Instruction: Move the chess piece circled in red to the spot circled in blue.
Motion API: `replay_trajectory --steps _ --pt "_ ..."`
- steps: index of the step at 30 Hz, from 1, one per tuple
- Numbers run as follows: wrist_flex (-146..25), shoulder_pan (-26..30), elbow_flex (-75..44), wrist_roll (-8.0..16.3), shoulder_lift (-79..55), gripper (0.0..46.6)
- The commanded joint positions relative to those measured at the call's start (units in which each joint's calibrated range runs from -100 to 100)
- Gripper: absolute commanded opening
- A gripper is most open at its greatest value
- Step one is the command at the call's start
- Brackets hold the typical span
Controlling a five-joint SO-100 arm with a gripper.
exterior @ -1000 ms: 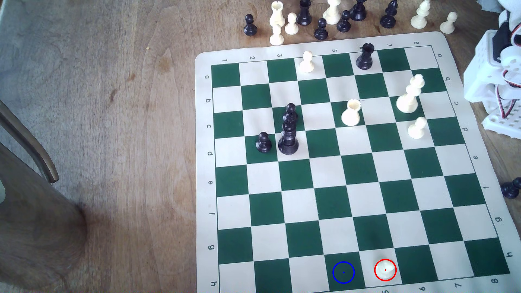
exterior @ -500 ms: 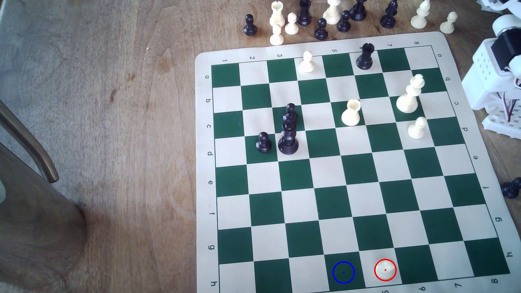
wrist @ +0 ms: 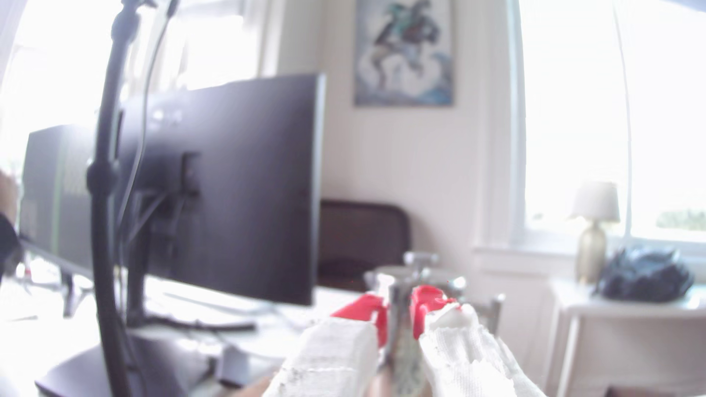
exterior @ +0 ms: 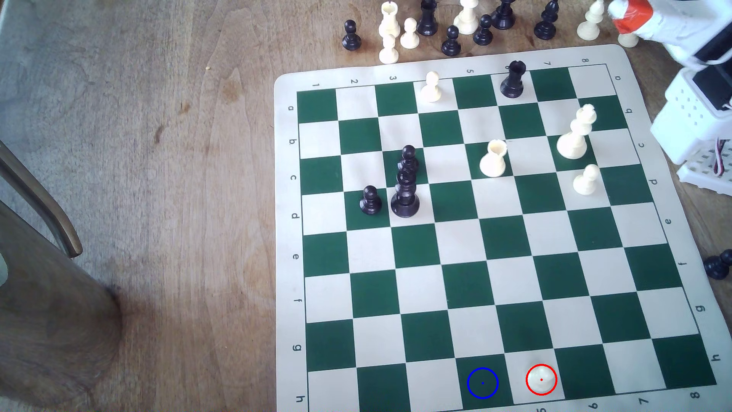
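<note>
Fingers (wrist: 397,313) slightly parted, nothing between

The arm (exterior: 693,51) has swung sideways; its red-tipped fingers (exterior: 630,16) now show, seemingly over the off-board pieces.

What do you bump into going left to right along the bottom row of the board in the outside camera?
Blue-ringed dark green square → small cream-white plastic pawn in the red ring.

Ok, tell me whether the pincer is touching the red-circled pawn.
Apart. In the exterior view the pincer is at the top right corner, the pawn at the bottom edge.
</note>
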State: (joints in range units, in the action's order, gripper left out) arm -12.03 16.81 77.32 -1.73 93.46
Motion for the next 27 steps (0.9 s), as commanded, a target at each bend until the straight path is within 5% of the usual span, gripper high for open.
replay_trajectory --steps 1,12,16,18,23,27 --pt "-14.5 3.09 -14.03 0.68 -5.35 0.3" --pt "-39.16 9.35 -37.33 10.26 -31.75 0.3" --pt "-45.79 12.17 -51.57 15.09 -48.56 0.3" --pt "-53.57 12.32 -62.63 19.83 -59.0 0.2" --pt "-61.76 13.34 -71.88 21.68 -73.18 0.9" --pt "-61.27 16.23 -72.78 24.47 -81.41 6.0"
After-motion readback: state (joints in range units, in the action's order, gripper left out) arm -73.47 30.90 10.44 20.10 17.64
